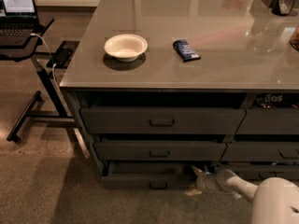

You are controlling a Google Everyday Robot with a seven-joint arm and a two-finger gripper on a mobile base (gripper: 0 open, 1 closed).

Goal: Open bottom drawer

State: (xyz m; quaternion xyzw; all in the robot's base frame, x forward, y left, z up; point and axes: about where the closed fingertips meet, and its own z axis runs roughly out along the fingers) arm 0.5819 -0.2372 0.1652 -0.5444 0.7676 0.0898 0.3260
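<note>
Glossy grey table [224,73] has a white bowl [125,46] sitting left of centre and a blue packet [186,50] near it on the right (not touching). The pincer [198,177] is way down low, by the right end of the bottom drawer [135,178].

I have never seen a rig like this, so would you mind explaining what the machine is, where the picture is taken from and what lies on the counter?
The white shape at the lower right is the robot's single arm. Its gripper, a two-finger clamp, sits low by the right end of the bottom drawer. That drawer's shallow tray is showing, so it is partly open. The gripper holds nothing.

There is only one picture. It looks down at the front of the cabinet from above, and where the camera is mounted is not known.

A white bowl and a dark blue packet lie apart on the grey countertop. Two taller drawers sit above the bottom one. At the far left a laptop rests on a stand.
</note>
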